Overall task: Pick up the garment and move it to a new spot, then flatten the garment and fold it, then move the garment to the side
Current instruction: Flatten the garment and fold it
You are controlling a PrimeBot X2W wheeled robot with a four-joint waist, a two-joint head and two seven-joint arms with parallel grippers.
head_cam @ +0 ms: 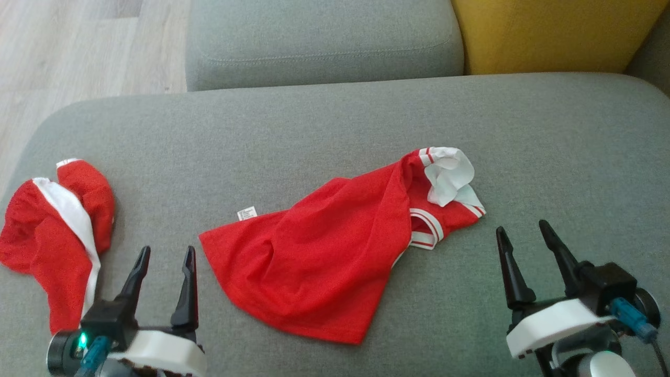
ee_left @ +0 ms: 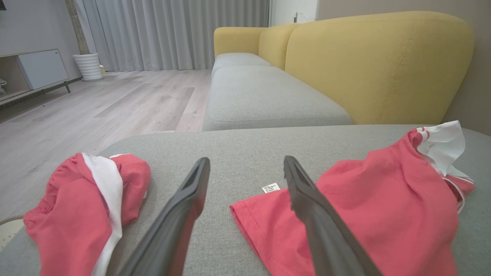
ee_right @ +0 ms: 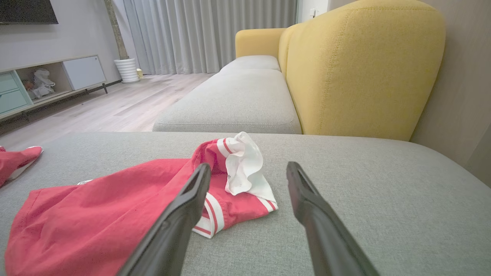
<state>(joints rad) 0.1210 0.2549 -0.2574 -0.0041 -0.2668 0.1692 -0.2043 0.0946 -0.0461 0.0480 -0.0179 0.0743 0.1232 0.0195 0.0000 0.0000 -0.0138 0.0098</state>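
Crumpled red garment [head_cam: 319,251] lying between grippers, long axis slanting from hem beside left gripper [head_cam: 167,250] to collar near right gripper [head_cam: 522,226]; both spread, empty.

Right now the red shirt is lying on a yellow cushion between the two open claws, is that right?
No. The head view shows the red shirt lying on a grey cushion, not a yellow one. It does lie between the open left claw and right claw.

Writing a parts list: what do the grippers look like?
The left gripper and right gripper each have two long, tapering black fingers, a black block, a rounded white shell and a blue cable plug. The left shows a green light.
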